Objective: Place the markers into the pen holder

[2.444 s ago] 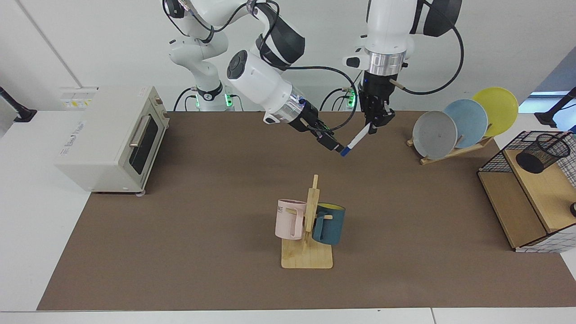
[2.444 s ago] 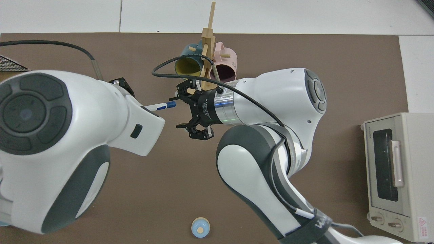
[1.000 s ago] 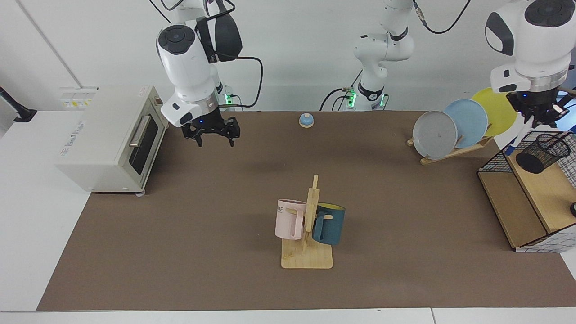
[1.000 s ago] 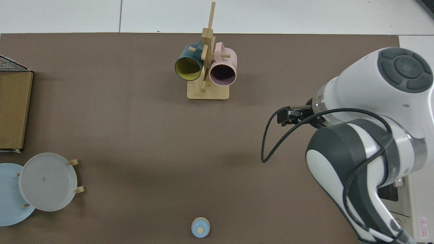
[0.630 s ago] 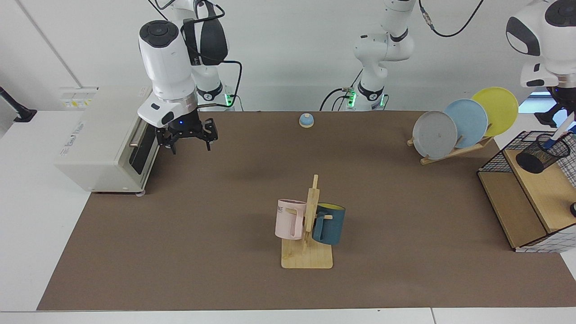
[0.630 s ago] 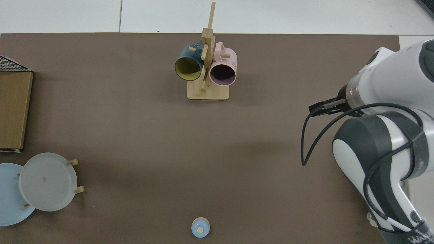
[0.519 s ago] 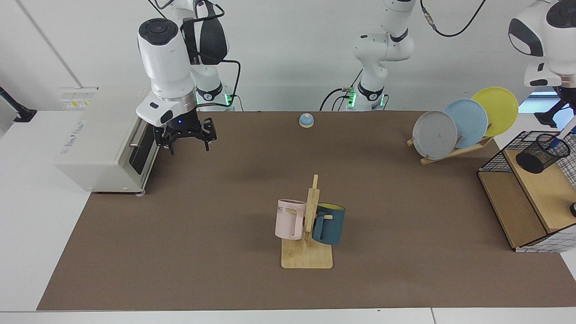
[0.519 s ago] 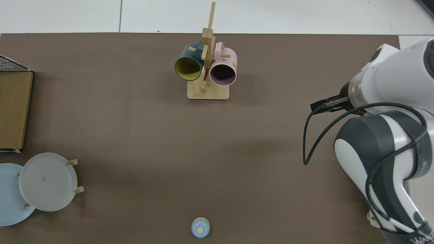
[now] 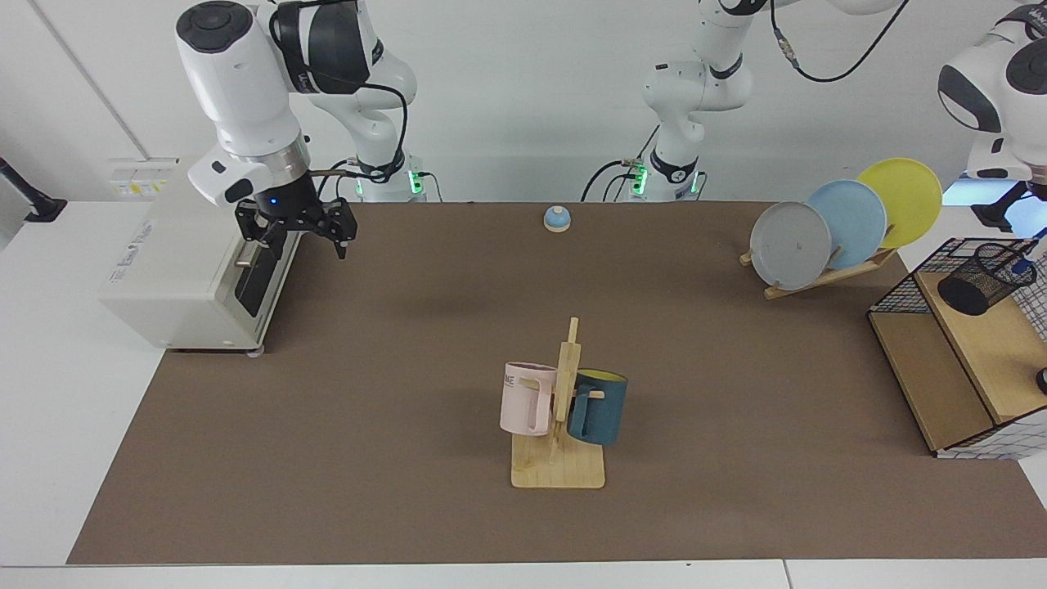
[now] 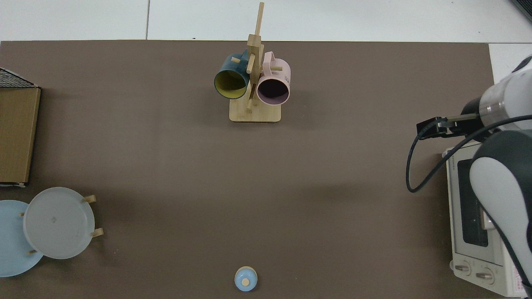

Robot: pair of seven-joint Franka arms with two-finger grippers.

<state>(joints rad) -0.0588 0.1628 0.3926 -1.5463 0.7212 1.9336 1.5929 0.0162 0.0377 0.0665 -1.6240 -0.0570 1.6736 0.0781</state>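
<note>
The black mesh pen holder [image 9: 986,282] leans on the wooden shelf at the far right of the facing view. A blue end of the marker [image 9: 1018,266] shows at its rim; the rest of the marker is hard to make out. My left arm [image 9: 999,123] hangs above it, and the left gripper is mostly cut off by the view's right edge. My right gripper [image 9: 294,237] is open and empty beside the toaster oven's door. The top view shows only the right arm [image 10: 498,99] at its right edge, and neither the marker nor the pen holder.
A toaster oven [image 9: 188,254] stands at the left. A wooden mug tree [image 9: 560,409] with a pink and a blue mug stands mid-table. A plate rack [image 9: 842,225] and a wire basket with wooden shelves [image 9: 941,376] are at the right, a small blue bell [image 9: 557,218] at the back.
The right gripper left the marker with the left one and swung away to the oven. The left arm carried the marker right to the pen holder, and still holds it with its blue end at the rim.
</note>
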